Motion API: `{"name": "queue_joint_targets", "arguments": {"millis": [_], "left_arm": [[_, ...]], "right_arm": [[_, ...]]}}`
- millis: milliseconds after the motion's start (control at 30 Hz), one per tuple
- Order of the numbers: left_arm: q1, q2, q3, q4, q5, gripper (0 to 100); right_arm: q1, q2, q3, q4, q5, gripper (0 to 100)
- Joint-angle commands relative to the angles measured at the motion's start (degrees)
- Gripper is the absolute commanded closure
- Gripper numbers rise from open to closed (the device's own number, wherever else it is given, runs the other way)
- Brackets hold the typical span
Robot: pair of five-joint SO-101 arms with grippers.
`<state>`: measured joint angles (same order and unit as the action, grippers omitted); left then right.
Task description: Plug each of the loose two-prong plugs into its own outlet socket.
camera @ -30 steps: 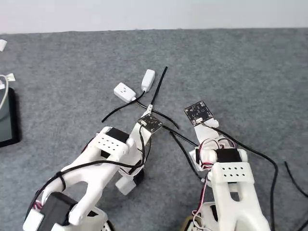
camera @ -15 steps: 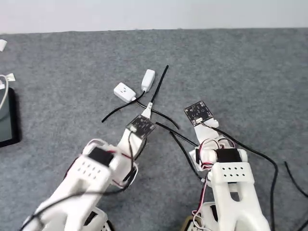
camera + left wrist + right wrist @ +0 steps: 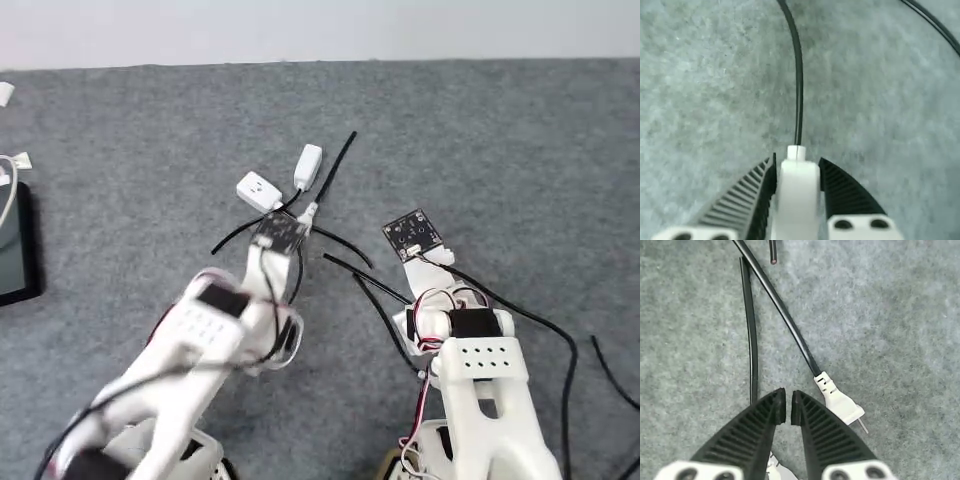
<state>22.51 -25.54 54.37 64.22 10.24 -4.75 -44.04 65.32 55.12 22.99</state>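
Currently the left gripper (image 3: 796, 162) is closed on a white plug body (image 3: 799, 187). Its two ribbed jaws press the sides of the plug, and the black cable (image 3: 799, 90) of this plug runs straight away from the tips over the grey carpet (image 3: 700, 75). The prongs are hidden, so I cannot tell to which side they point. In the high view this arm is stretched toward the far middle of the carpet. Its tip is under the wrist, well nearer than the white outlet socket (image 3: 257, 190). A second white block (image 3: 308, 167) lies just to the right of the socket and a little farther, with a cable at it. Whether it is another socket or a plug I cannot tell.

The right gripper (image 3: 788, 392) is nearly shut, with only a thin slit between the jaws, and it holds nothing. It hangs over the carpet. Just beside it lies the second two-prong plug (image 3: 839, 402), flat, with both metal prongs free and its own cable going away.

By my judgement the task is in an early part: as far as can be seen, no plug sits in a socket. One plug is in the grip but still well short of the socket and not yet inserted. The other lies on the carpet and has to be picked up and plugged in.
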Motion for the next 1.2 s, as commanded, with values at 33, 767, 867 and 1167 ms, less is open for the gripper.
{"name": "queue_joint_targets", "arguments": {"millis": [33,767,867,1167], "left_arm": [[-0.4,25.2,-14.8,-7.5,2.5,98],[-8.7,20.1,-22.5,3.3,-3.9,74],[-8.3,9.8,-19.2,5.2,-5.5,74],[1.8,-16.3,-4.9,8.9,-9.6,83]], "right_arm": [[-0.5,-1.2,-0.4,0.7,-0.8,96.9],[-0.5,-0.7,-0.5,0.4,-2.4,96.9],[-0.5,-0.7,-0.5,0.5,-2.4,96.9],[-0.5,-1.1,-0.5,0.7,-2.3,96.9]]}}
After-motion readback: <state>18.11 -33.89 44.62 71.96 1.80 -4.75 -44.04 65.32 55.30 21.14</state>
